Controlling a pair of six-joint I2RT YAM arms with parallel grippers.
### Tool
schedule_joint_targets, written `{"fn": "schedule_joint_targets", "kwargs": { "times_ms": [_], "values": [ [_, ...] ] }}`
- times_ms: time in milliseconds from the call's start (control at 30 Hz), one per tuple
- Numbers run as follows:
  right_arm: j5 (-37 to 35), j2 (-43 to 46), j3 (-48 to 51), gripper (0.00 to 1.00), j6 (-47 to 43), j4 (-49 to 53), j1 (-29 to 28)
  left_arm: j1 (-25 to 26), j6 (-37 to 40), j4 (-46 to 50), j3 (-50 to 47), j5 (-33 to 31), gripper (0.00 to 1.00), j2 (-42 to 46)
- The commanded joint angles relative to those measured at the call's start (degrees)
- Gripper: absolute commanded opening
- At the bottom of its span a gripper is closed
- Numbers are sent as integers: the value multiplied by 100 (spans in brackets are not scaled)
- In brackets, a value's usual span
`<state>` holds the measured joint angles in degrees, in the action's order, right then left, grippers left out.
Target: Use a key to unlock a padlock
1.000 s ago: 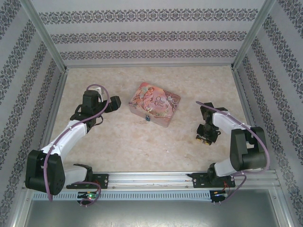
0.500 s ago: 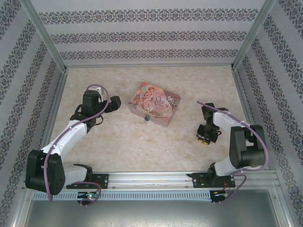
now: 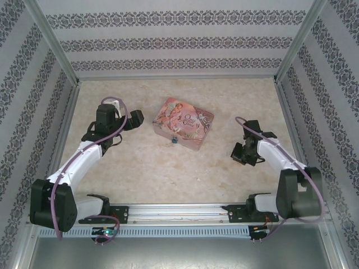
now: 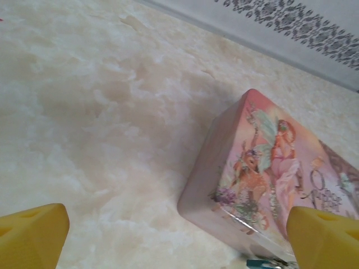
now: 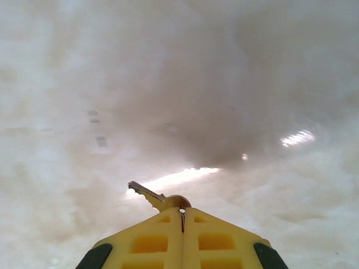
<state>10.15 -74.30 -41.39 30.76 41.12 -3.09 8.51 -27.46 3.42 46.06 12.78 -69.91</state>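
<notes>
Top external: pink tin (image 3: 183,123) mid-table, teal padlock (image 3: 174,140) at its near edge; left gripper (image 3: 133,120) near the tin, right gripper (image 3: 239,153) well apart.
Left wrist: yellow fingers (image 4: 31,235) spread wide, empty.
Right wrist: jaws clamped on key (image 5: 147,192).

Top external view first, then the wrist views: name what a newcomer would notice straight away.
The pink illustrated tin sits in the middle of the table, with the tiny teal padlock at its near edge. To its right, the right gripper is shut on a small key, whose blade sticks out past the yellow fingertips. The left gripper is open beside the tin's left end.
</notes>
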Motion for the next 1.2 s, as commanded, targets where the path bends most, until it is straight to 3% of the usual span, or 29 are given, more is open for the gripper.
{"fn": "schedule_joint_targets", "kwargs": {
  "times_ms": [0,133,300,467,633,1167],
  "values": [
    [740,549,65,0,-395,-504,25,-69,-348,12,249,581,99,155],
    [1342,1163,121,0,-417,-1158,-66,-65,-978,-367,320,1435,99,48],
    [2074,1540,191,0,56,-2212,-309,210,-1653,-992,448,2220,91,-218],
    [2329,1473,236,0,787,-3307,-797,921,-1481,-1045,925,2258,83,-505],
    [2257,1319,262,0,1380,-4071,-1195,1509,-1110,-957,1407,2170,66,-853],
    [2080,1119,140,0,1548,-4387,-1764,2747,-854,-737,2301,1860,55,-1943]
  ]
}}
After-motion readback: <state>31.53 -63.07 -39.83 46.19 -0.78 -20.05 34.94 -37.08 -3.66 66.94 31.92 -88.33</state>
